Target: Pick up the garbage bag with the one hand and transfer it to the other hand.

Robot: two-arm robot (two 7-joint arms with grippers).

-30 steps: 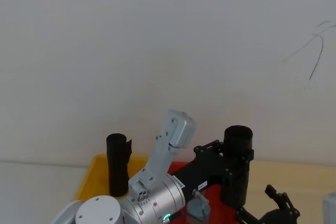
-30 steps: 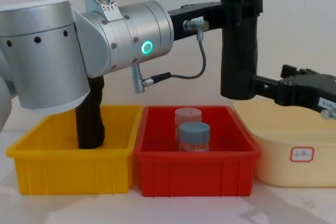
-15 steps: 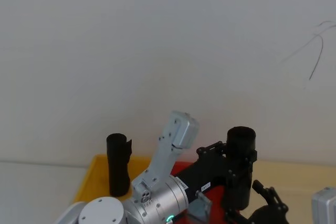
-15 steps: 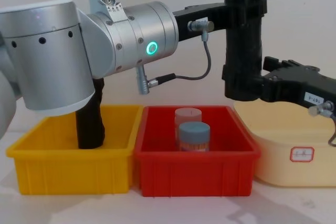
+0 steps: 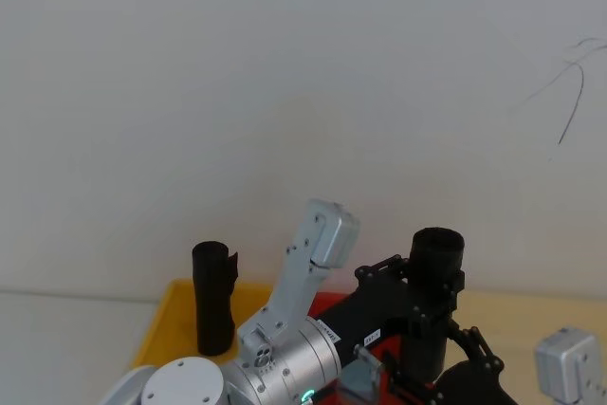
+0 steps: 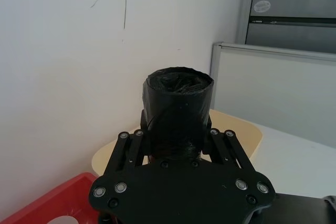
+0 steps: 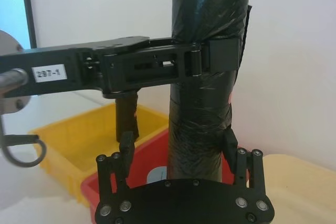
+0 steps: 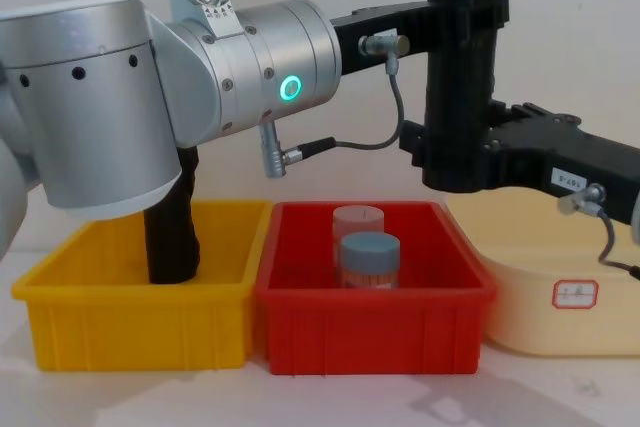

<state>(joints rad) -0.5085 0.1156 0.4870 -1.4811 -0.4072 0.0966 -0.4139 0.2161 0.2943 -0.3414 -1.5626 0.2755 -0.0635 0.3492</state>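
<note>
Straddling garbage bag [image 8: 460, 87] now — right pincer [image 7: 178, 145] moved in; left pincer [image 8: 465, 19] gripping.

You have a black garbage bag [image 8: 462, 72] above the red bin [image 8: 375, 325]; yellow bin [image 8: 140, 329] to its left, cream tub [image 8: 520, 297] right.

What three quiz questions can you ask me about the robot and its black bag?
1. True or false: the bag is tipped over sideways.
2. Which gripper clamps the bag near its top? A) left gripper B) right gripper
3. Fill in: the two jars stand in the ___ bin.

Key: 1 false, it is held upright in the air. 2 A; the right gripper's open fingers flank its lower part. 3 red.
</note>
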